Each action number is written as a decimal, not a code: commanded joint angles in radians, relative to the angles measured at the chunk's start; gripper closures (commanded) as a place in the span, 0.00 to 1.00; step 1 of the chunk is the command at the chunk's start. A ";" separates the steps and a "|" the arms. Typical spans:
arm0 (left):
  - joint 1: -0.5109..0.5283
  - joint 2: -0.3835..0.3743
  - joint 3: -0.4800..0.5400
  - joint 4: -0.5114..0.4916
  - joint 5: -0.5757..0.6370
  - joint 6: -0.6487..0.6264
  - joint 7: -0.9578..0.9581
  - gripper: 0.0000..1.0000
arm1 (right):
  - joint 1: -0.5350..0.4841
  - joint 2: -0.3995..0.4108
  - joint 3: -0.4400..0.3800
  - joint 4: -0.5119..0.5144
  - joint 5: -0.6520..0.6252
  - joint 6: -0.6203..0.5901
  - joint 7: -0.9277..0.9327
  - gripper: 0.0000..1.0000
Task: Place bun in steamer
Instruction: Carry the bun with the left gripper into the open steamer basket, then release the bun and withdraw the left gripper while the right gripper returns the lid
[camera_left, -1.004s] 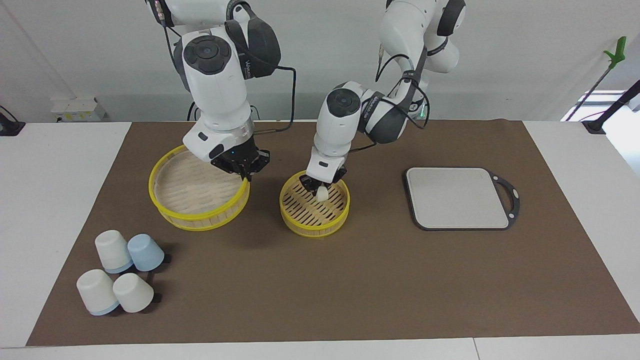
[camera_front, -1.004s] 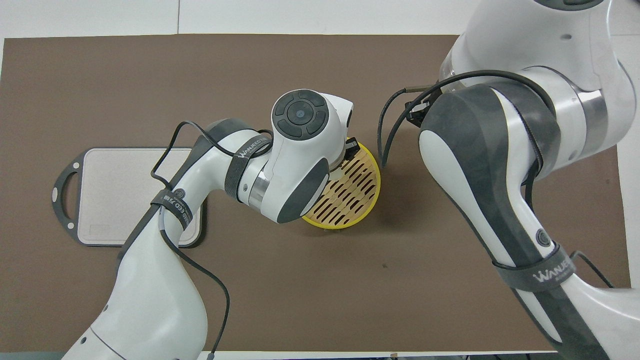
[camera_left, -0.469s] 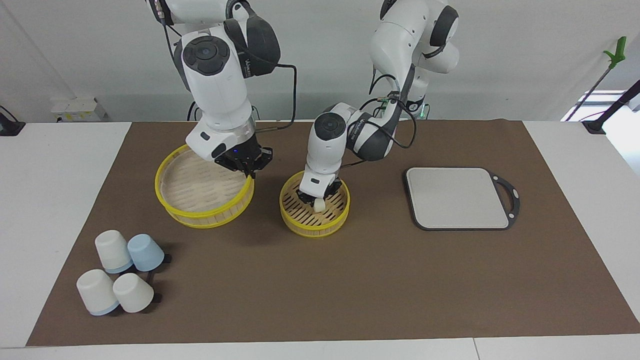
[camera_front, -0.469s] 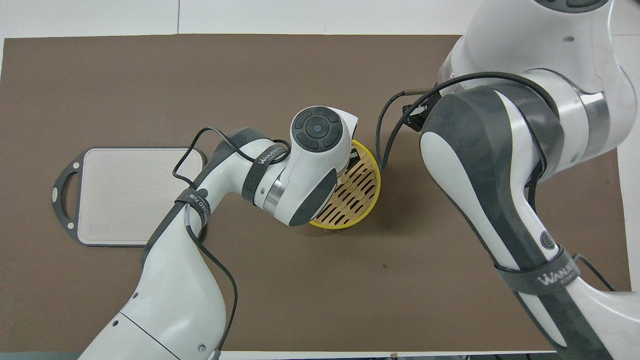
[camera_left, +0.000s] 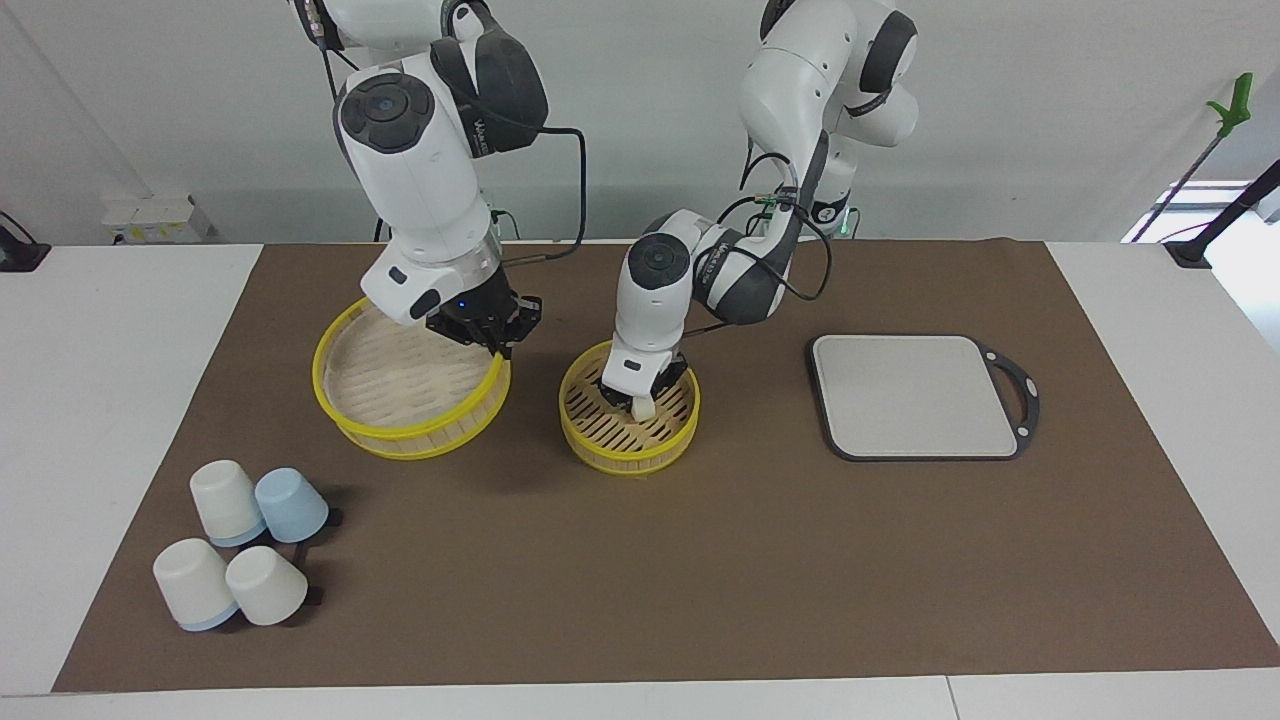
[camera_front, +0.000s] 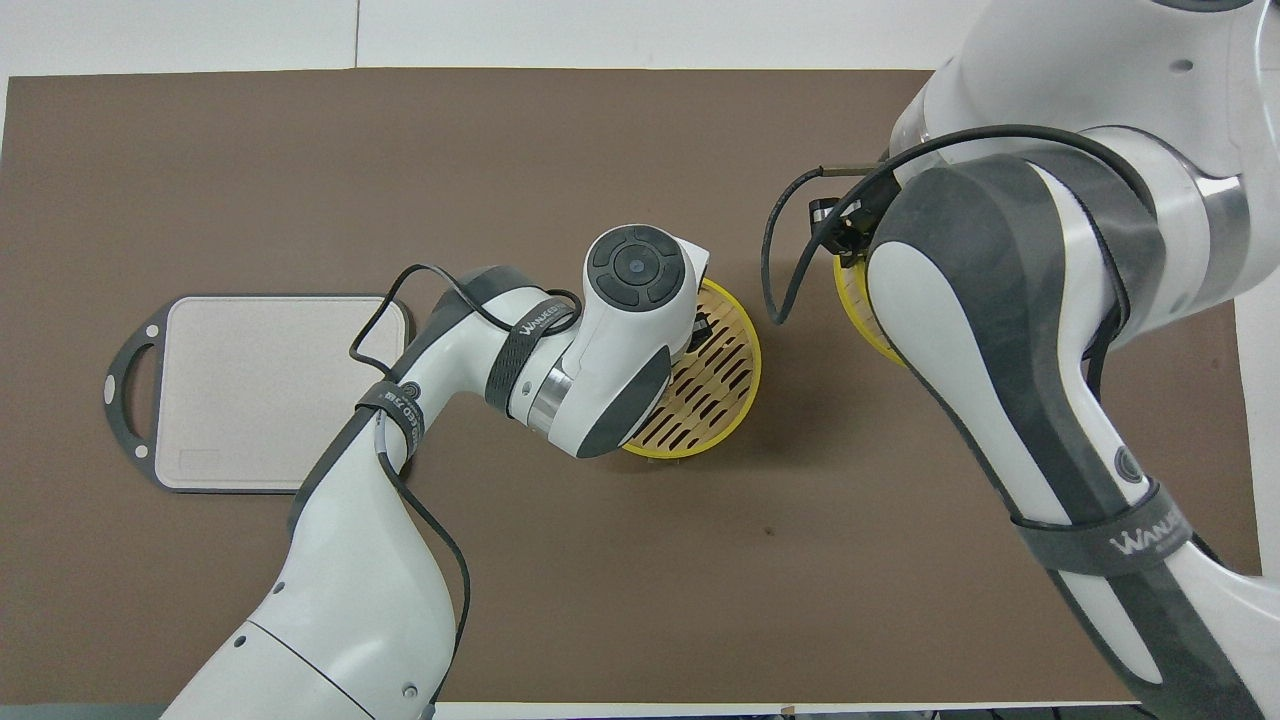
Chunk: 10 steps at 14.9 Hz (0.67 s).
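Small cream-white bun between left gripper fingers, inside yellow-rimmed steamer.

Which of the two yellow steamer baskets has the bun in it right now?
The smaller basket, with the dark-slotted floor, beside the grey board: the left end effector is letting go of the bun inside it.

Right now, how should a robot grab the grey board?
By its black loop handle, coming straight down from above. The board lies flat, so its slab offers little edge to pinch, while the thin open handle sticks out toward the left arm's end of the table.
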<state>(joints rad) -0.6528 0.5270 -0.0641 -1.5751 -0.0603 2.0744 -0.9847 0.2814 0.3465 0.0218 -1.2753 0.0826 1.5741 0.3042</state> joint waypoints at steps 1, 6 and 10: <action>-0.011 -0.030 0.018 -0.023 0.025 0.012 -0.017 0.00 | -0.016 -0.038 0.010 -0.047 0.022 0.023 -0.028 1.00; 0.022 -0.117 0.026 -0.019 0.023 -0.026 -0.015 0.00 | -0.016 -0.040 0.009 -0.050 0.022 0.023 -0.028 1.00; 0.149 -0.225 0.024 -0.019 0.023 -0.106 -0.009 0.00 | -0.004 -0.046 0.007 -0.067 0.020 0.058 -0.016 1.00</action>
<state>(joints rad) -0.5667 0.3683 -0.0318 -1.5645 -0.0602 2.0150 -0.9880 0.2821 0.3412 0.0228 -1.2852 0.0841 1.5801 0.3042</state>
